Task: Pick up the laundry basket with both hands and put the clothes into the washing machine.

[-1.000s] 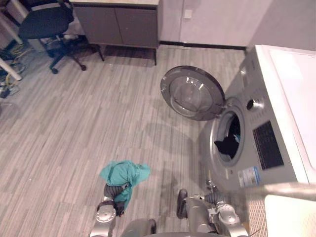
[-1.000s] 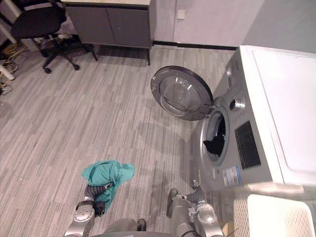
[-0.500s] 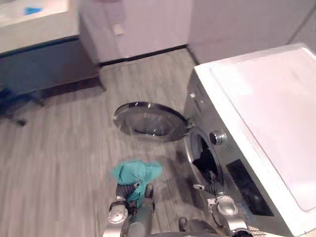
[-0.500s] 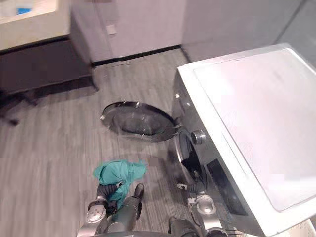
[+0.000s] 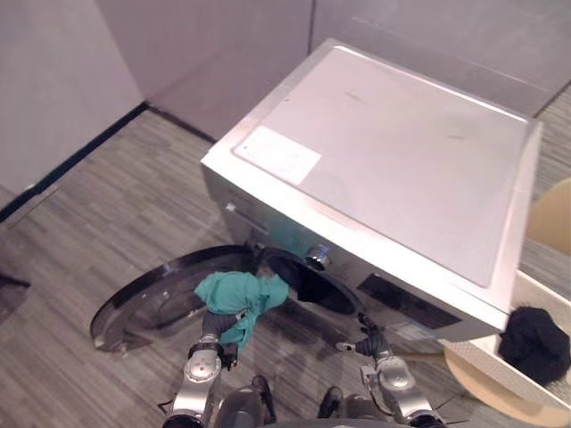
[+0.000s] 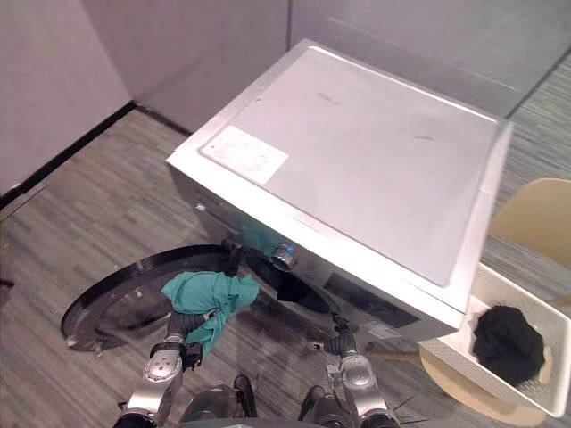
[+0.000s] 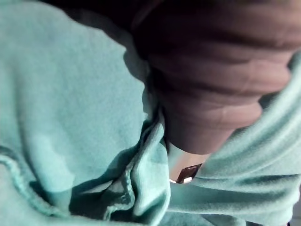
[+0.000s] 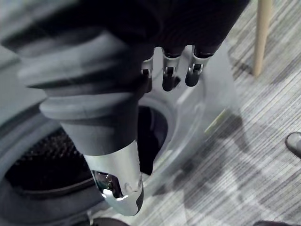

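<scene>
A teal garment [image 5: 241,294] is draped over my left hand [image 5: 214,323], which is raised over the open round door [image 5: 152,308] just left of the drum opening [image 5: 312,287]. In the left wrist view the teal garment [image 7: 70,117] wraps the dark cover and hides the fingers. My right hand [image 5: 368,341] hangs low in front of the silver washing machine [image 5: 384,152], open and empty, with straight fingers [image 8: 169,75] towards the drum. Dark clothing [image 8: 148,141] lies in the drum's mouth. The white laundry basket [image 6: 486,290] stands at the right with a black garment [image 6: 507,332] in it.
The basket rests on a beige round seat [image 5: 482,392], and a beige chair back [image 5: 553,214] rises behind it. The open door lies low across the wooden floor [image 5: 98,214] on the left. A grey wall [image 5: 62,71] closes the far side.
The whole view has swung round, so the camera moved: the washer now faces me from the front. More of the basket has come into sight at the right. The left hand keeps the teal garment.
</scene>
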### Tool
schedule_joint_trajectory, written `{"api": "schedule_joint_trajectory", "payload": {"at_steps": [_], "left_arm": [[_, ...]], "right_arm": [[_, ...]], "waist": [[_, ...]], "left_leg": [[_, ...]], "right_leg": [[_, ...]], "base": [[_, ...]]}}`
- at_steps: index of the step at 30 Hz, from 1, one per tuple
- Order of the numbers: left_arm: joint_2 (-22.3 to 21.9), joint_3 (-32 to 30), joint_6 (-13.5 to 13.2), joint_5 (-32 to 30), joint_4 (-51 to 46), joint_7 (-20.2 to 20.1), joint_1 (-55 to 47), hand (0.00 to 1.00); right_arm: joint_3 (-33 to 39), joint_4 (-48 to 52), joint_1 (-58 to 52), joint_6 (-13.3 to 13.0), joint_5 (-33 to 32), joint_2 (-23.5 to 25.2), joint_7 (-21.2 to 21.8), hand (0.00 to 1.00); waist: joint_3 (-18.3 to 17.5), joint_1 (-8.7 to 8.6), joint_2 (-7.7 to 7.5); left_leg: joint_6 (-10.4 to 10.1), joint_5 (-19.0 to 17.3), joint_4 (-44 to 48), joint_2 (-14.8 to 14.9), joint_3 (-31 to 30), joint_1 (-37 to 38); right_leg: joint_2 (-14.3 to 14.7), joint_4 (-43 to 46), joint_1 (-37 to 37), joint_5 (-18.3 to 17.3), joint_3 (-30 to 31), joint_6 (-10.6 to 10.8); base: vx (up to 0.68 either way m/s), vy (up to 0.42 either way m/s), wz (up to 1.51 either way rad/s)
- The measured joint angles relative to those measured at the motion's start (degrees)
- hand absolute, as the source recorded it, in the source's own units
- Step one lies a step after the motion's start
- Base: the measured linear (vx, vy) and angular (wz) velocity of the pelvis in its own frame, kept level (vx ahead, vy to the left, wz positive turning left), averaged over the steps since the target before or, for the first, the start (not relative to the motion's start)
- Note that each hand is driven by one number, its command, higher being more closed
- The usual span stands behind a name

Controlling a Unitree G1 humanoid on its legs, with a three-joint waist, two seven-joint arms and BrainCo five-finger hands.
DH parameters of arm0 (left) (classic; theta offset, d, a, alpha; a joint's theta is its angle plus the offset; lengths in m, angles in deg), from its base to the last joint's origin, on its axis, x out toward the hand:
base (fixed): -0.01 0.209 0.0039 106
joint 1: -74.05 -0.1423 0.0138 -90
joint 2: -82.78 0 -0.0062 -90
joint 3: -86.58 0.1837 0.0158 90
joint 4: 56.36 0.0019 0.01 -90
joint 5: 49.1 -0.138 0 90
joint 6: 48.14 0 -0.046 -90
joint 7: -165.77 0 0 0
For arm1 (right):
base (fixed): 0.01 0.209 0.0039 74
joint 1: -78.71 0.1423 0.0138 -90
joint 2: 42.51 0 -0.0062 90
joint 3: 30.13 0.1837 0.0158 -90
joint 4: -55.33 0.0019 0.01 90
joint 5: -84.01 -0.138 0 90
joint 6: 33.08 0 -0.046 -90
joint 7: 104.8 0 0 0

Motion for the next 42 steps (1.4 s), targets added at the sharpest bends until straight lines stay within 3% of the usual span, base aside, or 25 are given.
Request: {"api": "schedule_joint_trajectory", "payload": {"at_steps": [2,3,4,6,7,9,10,14,15,19,26,30,32,36,42], "left_arm": [[-0.63,-0.05,0.11,0.24,1.22,-0.01,0.65,1.00],[-1.22,-0.03,0.09,0.94,1.35,0.02,0.64,1.00],[-2.21,-0.03,0.07,1.86,1.50,0.09,0.57,1.00],[-2.63,-0.02,0.06,2.88,1.52,0.20,0.74,1.00],[-2.18,-0.03,0.06,3.38,1.50,0.26,0.95,1.00],[-0.25,0.46,0.01,5.08,0.42,0.42,4.82,1.00],[0.14,0.66,0.01,5.42,-0.24,0.59,5.70,1.00],[-0.02,1.35,-0.06,7.74,-4.25,2.80,8.67,1.00],[-0.98,1.84,-0.09,8.93,-5.35,3.45,9.30,1.00],[-2.78,2.15,-0.17,12.98,-8.11,5.50,13.08,1.00],[-5.62,4.89,-0.31,17.85,-11.59,8.47,23.54,1.00],[-5.41,7.95,-0.31,15.97,-17.18,9.82,33.81,1.00],[-4.06,8.48,-0.28,13.73,-17.86,11.37,39.45,1.00],[3.66,8.36,2.51,7.84,-16.85,15.08,50.07,1.00],[8.76,8.34,5.17,-2.06,-5.52,15.23,64.94,1.00]], "right_arm": [[-0.10,-0.18,0.27,0.05,-0.06,-1.32,-0.56,0.00],[-0.21,-0.20,0.50,0.06,-0.07,-2.17,-0.75,0.00],[-0.18,-0.53,0.77,0.10,-0.08,-2.98,-1.30,0.00],[0.01,-1.25,1.77,0.12,-0.09,-4.58,-1.95,0.00],[0.17,-1.26,2.28,0.15,-0.16,-4.44,-2.20,0.00],[1.07,0.47,3.35,0.10,-0.30,-3.19,-2.99,0.00],[1.10,1.40,3.33,0.10,-0.60,-3.09,-3.04,0.00],[3.04,6.33,4.31,0.11,-3.31,-2.15,-4.62,0.00],[3.07,9.10,4.37,0.12,-4.60,-1.81,-5.34,0.00],[3.37,14.32,6.14,0.12,-7.35,0.36,-6.83,0.00],[3.32,19.93,9.41,-0.04,-10.93,3.36,-9.34,0.00],[3.36,22.36,11.08,-0.47,-12.60,4.40,-10.54,0.00],[3.18,23.97,11.00,-0.80,-12.54,4.78,-10.70,0.00],[3.36,27.96,10.84,-1.64,-11.79,4.84,-10.61,0.00],[3.90,30.64,11.70,-3.81,-11.82,4.70,-9.78,0.00]], "waist": [[0.91,0.07,1.28],[2.12,0.75,2.35],[2.97,1.24,3.20],[3.88,1.05,6.69],[4.09,1.26,6.72],[7.79,0.67,3.46],[8.71,0.57,3.00],[12.65,0.84,2.18],[13.32,0.74,2.38],[16.32,0.62,1.64],[17.22,-0.43,1.13],[17.44,-0.60,0.86],[17.44,-0.83,0.86],[17.45,-2.17,0.83],[17.68,-2.74,-0.08]], "left_leg": [[-0.38,-0.28,7.19,1.93,-1.89,-2.11],[-1.41,-1.24,14.03,2.22,-6.08,-5.47],[-3.06,-3.30,12.82,0.89,-13.62,-6.62],[-5.17,-2.50,8.27,1.64,-19.76,-6.91],[-5.33,-2.71,8.06,1.40,-19.75,-6.90],[-5.21,-2.79,11.56,-0.31,-18.21,-9.50],[-5.00,-2.91,13.85,-0.37,-18.16,-11.12],[-3.24,-9.30,29.14,0.99,-16.72,-19.89],[-2.06,-14.40,33.78,1.50,-16.12,-22.64],[-1.67,-19.52,46.37,3.19,-16.51,-32.77],[-1.40,-21.21,60.99,6.94,-17.79,-50.44],[-1.20,-21.64,66.36,8.58,-18.29,-58.03],[-1.20,-21.74,68.02,8.90,-18.66,-60.31],[-1.21,-22.03,71.13,9.67,-19.80,-64.84],[-0.96,-21.96,73.13,9.59,-19.81,-68.30]], "right_leg": [[1.19,-1.20,0.93,1.09,1.79,-0.44],[1.46,-1.01,1.54,1.40,3.51,-0.73],[1.88,-0.10,1.03,1.41,5.37,-0.72],[3.87,3.29,-0.95,0.88,7.34,-0.05],[3.50,5.23,-2.36,0.03,8.40,0.39],[-0.09,17.03,-9.74,-3.72,9.97,0.71],[-0.78,20.06,-11.51,-4.34,10.04,0.47],[-2.95,37.85,-22.18,-10.29,13.59,1.26],[-3.75,43.38,-25.78,-14.68,14.36,1.36],[-4.42,55.95,-36.10,-19.88,16.22,0.95],[-3.18,69.79,-54.16,-21.26,18.11,-0.22],[-2.44,74.70,-62.29,-21.28,18.95,-0.44],[-2.24,76.32,-64.68,-21.17,19.12,-0.53],[-1.27,78.91,-68.91,-20.94,19.15,-0.96],[-1.37,81.17,-72.77,-20.88,19.89,-1.10]], "base": [[0.01,-0.055,-0.58],[-0.01,0.052,-0.78],[0.00,0.089,-0.80],[0.01,0.145,-0.78],[-0.01,0.128,-0.62],[-0.09,0.059,-0.12],[-0.18,0.041,0.10],[-0.21,0.052,-0.14],[-0.24,0.048,-0.19],[-0.25,0.004,-0.08],[-0.20,-0.005,-0.21],[-0.12,-0.037,-0.21],[-0.04,-0.058,-0.15],[-0.01,-0.082,-0.11],[0.01,-0.070,-0.01]]}}
